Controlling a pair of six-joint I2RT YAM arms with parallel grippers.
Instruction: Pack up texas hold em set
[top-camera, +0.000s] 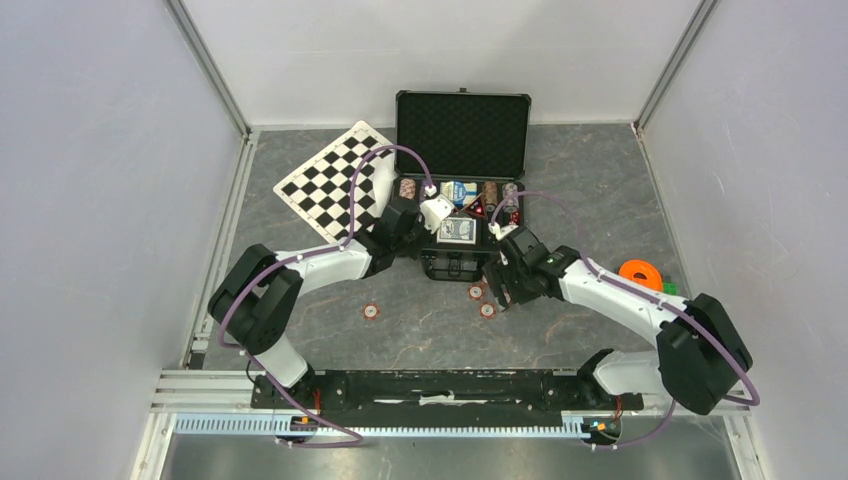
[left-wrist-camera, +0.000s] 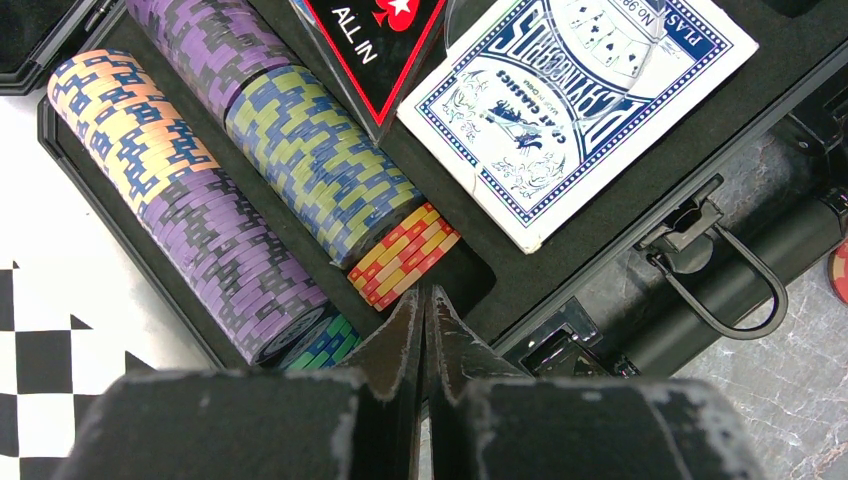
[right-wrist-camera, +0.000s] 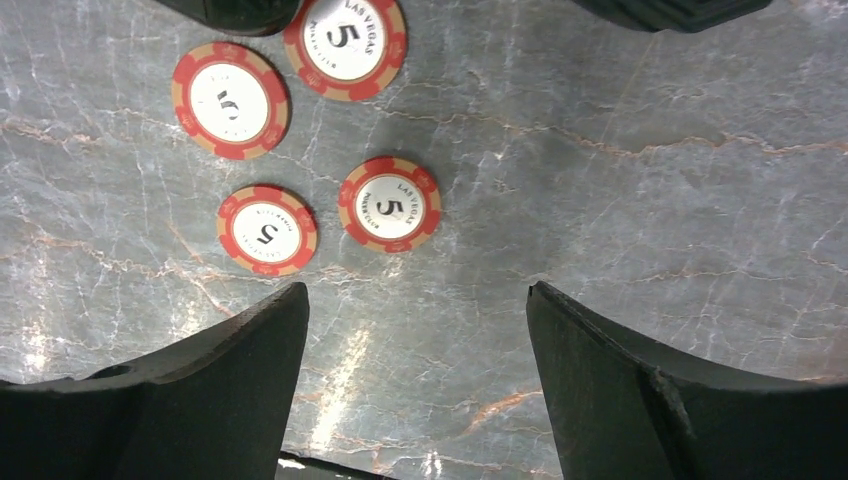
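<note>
You are working in a lab-style robot cell. Plain white panels in aluminium framing wall in your grey marbled table. The left arm and right arm are bolted to a black rail.

The case is lined with matt black foam, dimpled inside its lid, and its front edge carries dull black metal latches and a smooth, faintly shiny black handle. Inside the case, the deck is smooth printed card. In front of the case, the table looks like polished grey marble with a soft sheen, and the chips lying on it have smooth white centres with matt red rims.
</note>
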